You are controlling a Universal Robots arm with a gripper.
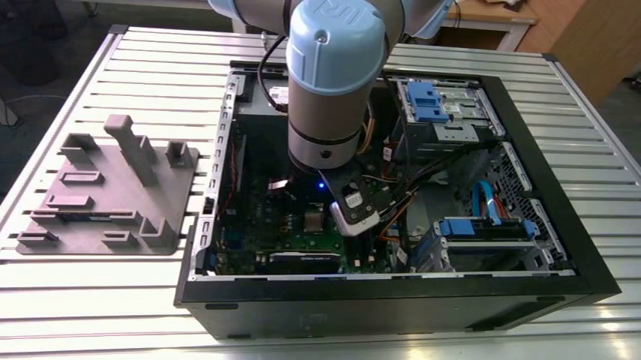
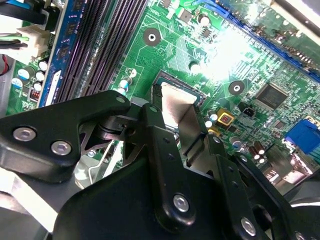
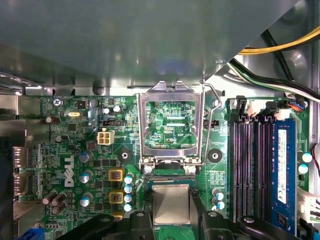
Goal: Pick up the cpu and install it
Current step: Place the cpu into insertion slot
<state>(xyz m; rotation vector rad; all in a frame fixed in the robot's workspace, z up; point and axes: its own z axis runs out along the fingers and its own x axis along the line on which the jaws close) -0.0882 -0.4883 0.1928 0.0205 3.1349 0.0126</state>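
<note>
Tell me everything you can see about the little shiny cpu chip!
The cpu is a small, thin square with a smooth silvery metal top and a paler rim. It lies level, top up, over the green motherboard, right next to the open silver socket frame. The black gripper flanks it on two opposite sides. Whether the gripper is pinching the chip cannot be told.

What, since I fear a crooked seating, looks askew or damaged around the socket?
Nothing stands out. The gripper flanks the cpu, which is square to the open socket frame beside it; the motherboard shows no damage.
</note>
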